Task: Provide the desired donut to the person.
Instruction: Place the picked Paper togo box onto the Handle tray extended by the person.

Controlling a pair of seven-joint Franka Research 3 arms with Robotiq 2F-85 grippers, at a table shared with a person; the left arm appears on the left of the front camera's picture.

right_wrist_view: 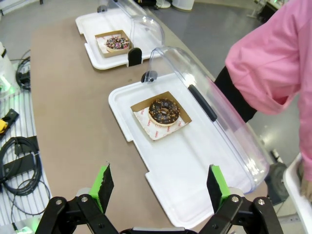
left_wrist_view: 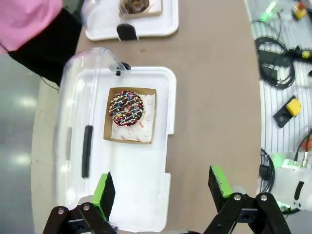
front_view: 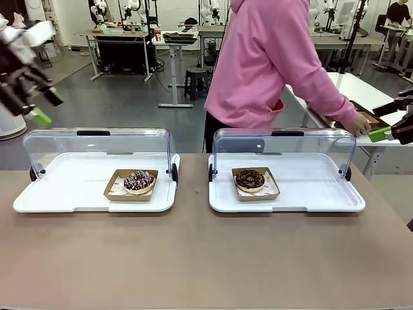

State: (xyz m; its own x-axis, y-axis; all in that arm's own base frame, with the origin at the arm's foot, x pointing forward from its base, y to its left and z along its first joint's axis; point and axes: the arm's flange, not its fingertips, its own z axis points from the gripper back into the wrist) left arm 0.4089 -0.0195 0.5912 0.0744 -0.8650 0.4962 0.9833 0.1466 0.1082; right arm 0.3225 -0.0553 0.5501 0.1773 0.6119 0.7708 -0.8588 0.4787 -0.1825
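Observation:
Two donuts lie in open white trays. The sprinkled donut sits in a cardboard holder in the left tray. The chocolate donut sits in the right tray. My left gripper hangs open, high over the left tray's outer end. Above the right tray's outer end, my right gripper is open too. Neither holds anything. The person in a pink hoodie stands behind the right tray, turned away, one hand on a side table.
Both clear lids stand swung up at the trays' far edges. The brown table is bare in front of the trays. A white side table stands at the far right. Cables and small parts lie beside the table.

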